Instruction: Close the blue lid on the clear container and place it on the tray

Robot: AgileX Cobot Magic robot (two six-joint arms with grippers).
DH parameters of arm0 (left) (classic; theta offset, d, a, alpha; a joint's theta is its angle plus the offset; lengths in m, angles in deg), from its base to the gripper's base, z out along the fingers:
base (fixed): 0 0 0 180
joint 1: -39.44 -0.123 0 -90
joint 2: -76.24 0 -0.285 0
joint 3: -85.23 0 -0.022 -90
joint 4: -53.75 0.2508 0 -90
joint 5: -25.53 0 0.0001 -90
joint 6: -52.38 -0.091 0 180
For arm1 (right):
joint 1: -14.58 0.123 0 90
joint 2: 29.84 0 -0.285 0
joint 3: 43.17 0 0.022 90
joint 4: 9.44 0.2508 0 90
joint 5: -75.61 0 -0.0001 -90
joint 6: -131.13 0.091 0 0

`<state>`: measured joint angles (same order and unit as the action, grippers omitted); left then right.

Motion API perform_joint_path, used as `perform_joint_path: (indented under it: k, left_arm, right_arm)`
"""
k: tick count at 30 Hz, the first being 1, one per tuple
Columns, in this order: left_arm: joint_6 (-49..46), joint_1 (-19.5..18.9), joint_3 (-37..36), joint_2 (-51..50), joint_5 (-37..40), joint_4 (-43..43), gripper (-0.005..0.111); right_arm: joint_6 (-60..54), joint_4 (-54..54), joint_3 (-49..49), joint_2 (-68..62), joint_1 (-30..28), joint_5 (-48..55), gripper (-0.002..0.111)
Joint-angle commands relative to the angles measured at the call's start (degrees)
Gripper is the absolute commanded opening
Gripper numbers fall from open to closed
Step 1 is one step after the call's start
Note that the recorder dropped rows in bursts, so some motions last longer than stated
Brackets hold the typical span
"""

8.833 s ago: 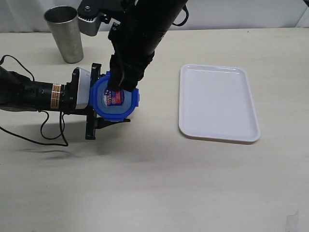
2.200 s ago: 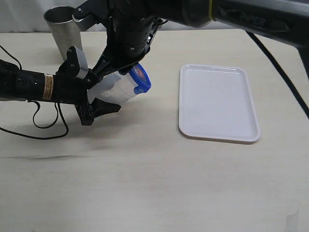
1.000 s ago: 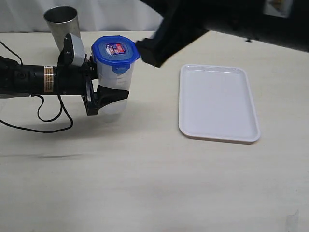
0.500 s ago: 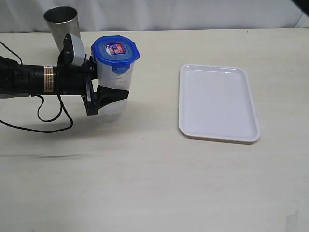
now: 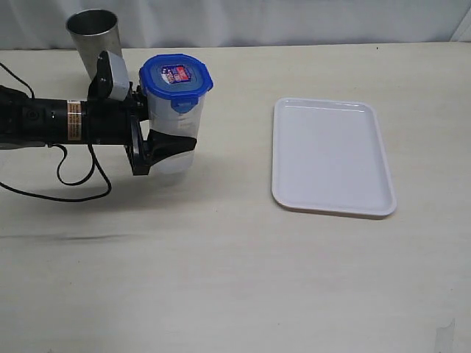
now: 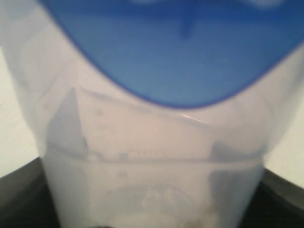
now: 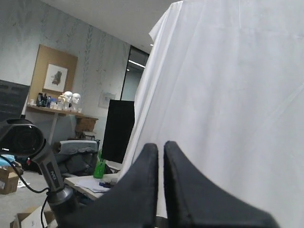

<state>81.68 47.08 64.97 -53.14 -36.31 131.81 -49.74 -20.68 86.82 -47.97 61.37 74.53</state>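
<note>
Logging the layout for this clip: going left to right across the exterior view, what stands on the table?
From the left: grey metal cup → clear container, with the blue lid on top → tray. The left arm spans cup and container, so it is left out.

The beige table (image 5: 221, 279) bears the tray (image 5: 331, 154) and a metal cup (image 5: 92, 40).

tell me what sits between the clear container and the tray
Nothing; only bare table separates the clear container and the tray, seen in the exterior view.

Ext: high, over table (image 5: 243, 287). L wrist: tight on clear container (image 6: 152, 156).
</note>
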Motion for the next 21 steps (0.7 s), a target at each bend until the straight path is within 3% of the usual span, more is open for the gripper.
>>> perform_joint_path:
  k: [1,16,21]
  left_arm:
    - [0.3,0.1,0.5,1.0,-3.1,-2.4,0.0]
    - [0.1,0.1,0.5,1.0,-4.9,-3.6,0.0]
    - [0.1,0.1,0.5,1.0,-4.8,-3.6,0.0]
  right_arm:
    - [0.3,0.3,-0.2,2.3,-0.1,0.6,0.004]
    - [0.3,0.3,-0.7,3.4,-0.5,0.2,0.004]
    - [0.3,0.3,-5.1,3.4,-7.1,-3.6,0.004]
